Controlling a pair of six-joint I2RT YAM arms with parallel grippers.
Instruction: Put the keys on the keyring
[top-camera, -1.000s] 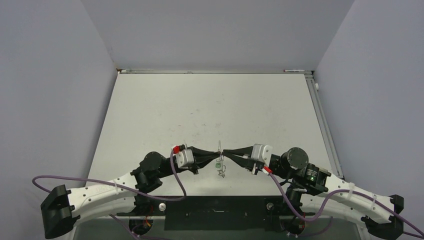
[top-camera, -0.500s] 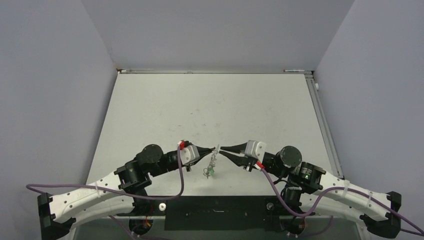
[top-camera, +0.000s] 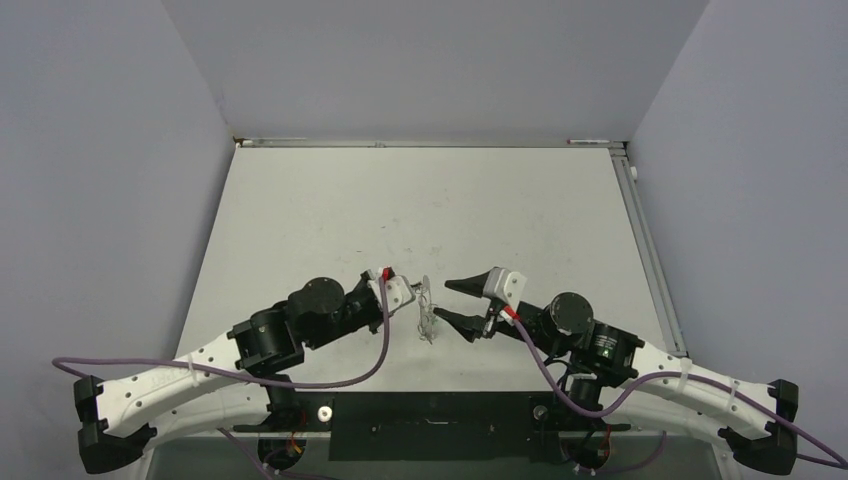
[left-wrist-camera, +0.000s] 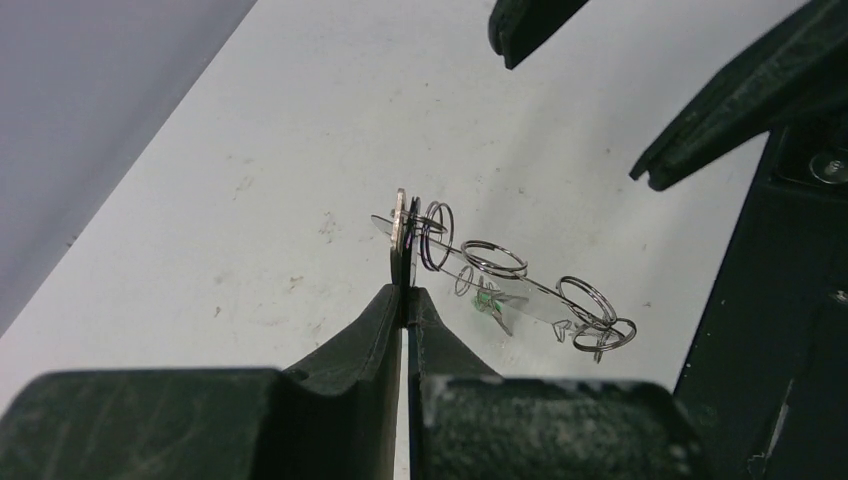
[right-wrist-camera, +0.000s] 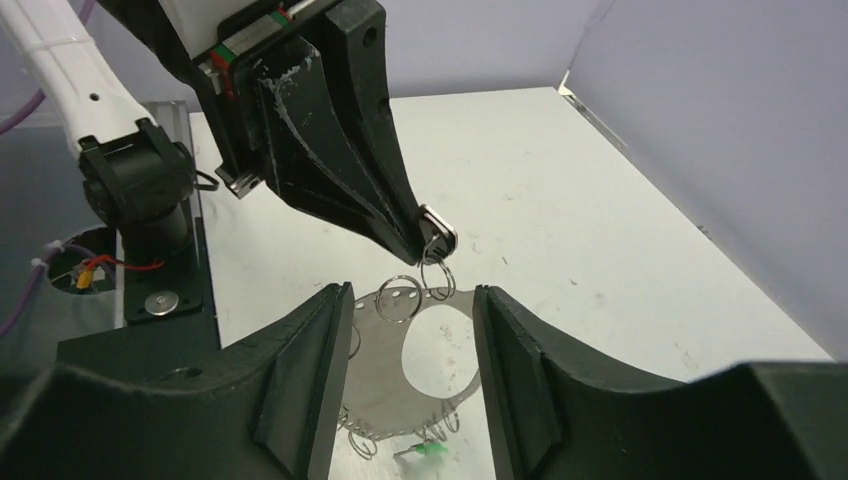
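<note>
My left gripper is shut on a small flat key, seen edge-on, silver with a dark layer. A small split ring joins the key to the keyring, a thin silver plate loop with holes and several small rings round its edge. It hangs tilted well above the table, with a green tag at its low end. My right gripper is open just short of the keyring, its jaws level with the loop's two sides and touching nothing. From above, the keyring hangs between the left gripper and right gripper.
The white table has faint marks. Grey walls close it in on three sides, with a metal rail along the right edge. The black base plate and purple cables lie at the near edge.
The right gripper has opened and let go of the keyring. The left gripper has swung round and away from the bases, still holding the key, with the keyring hanging from it.
</note>
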